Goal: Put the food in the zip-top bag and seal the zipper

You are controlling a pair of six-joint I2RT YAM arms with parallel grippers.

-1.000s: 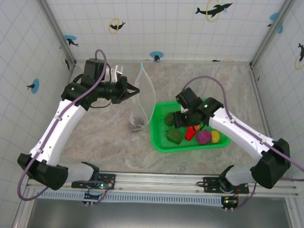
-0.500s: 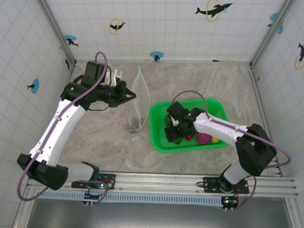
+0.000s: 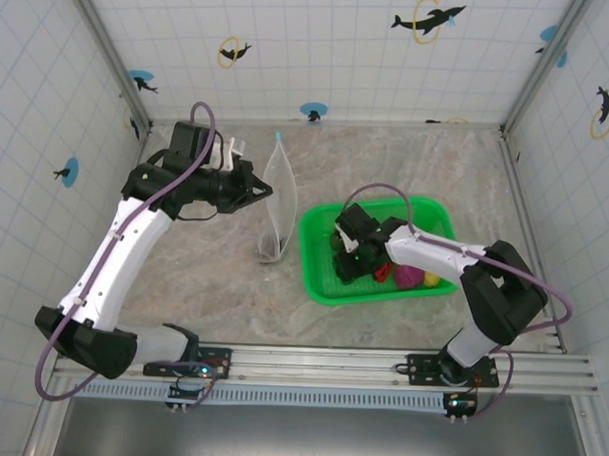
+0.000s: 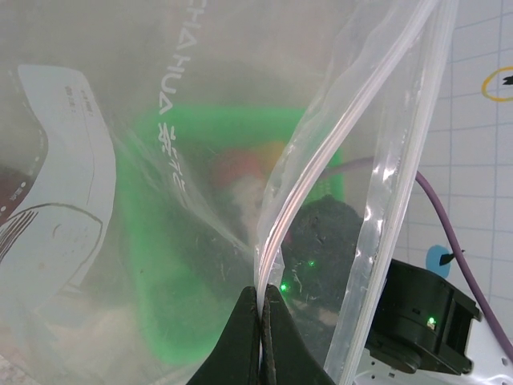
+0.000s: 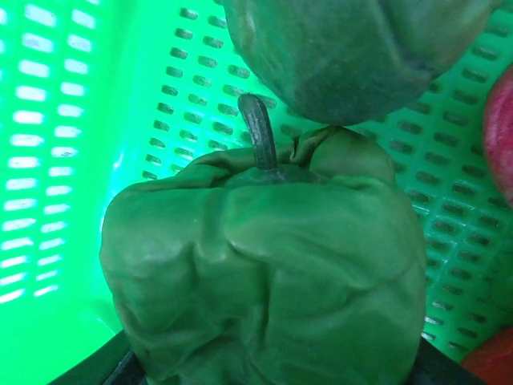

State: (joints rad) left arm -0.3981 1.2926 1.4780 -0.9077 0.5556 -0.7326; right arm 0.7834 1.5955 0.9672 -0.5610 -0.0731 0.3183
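Note:
My left gripper (image 3: 269,190) is shut on the zip-top bag's (image 3: 275,202) rim and holds the pouch upright with its mouth apart. In the left wrist view the zipper (image 4: 280,208) runs up from my closed left gripper (image 4: 262,297). No food lies in the bag's bottom. My right gripper (image 3: 348,265) is down in the green basket (image 3: 317,289). A green pepper (image 5: 264,273) with a stem sits wedged between the fingers of the right gripper (image 5: 272,369), touching both. Another green food (image 5: 353,48) lies just beyond it.
The basket also holds a red piece (image 3: 383,274), a magenta one (image 3: 409,277) and a yellow one (image 3: 432,280). The basket's slotted wall (image 5: 64,160) stands close on the left of the right gripper. Tiled walls enclose the stone table (image 3: 203,274).
The right arm swung left and lowered into the basket's near-left part, its jaws closing round the green pepper. The left gripper and bag shifted only slightly.

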